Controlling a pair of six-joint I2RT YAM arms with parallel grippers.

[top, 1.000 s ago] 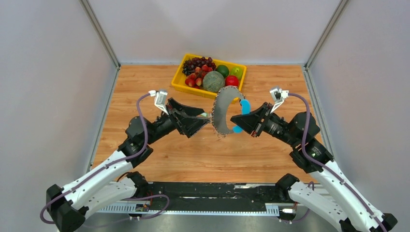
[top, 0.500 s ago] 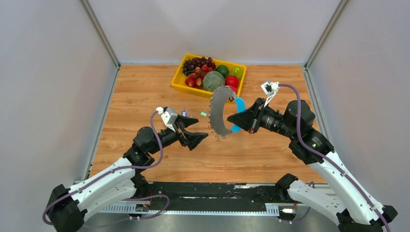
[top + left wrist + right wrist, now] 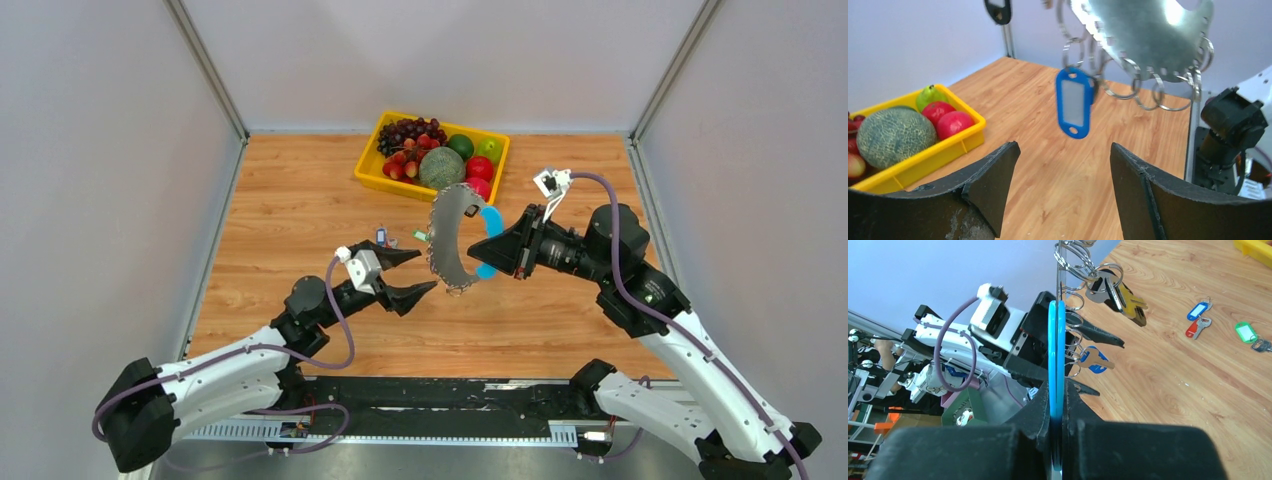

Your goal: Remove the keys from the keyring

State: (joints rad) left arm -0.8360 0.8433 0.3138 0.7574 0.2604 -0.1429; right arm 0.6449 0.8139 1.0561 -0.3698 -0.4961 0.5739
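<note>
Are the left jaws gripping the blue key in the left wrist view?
No, the blue key hangs free from the keyring, beyond the left gripper, whose jaws stand apart.

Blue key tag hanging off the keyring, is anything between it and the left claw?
Nothing visible does. The blue key tag hangs from the keyring straight ahead of the open left claw, with only air between them. The right claw holds the keyring up by its blue section.
</note>
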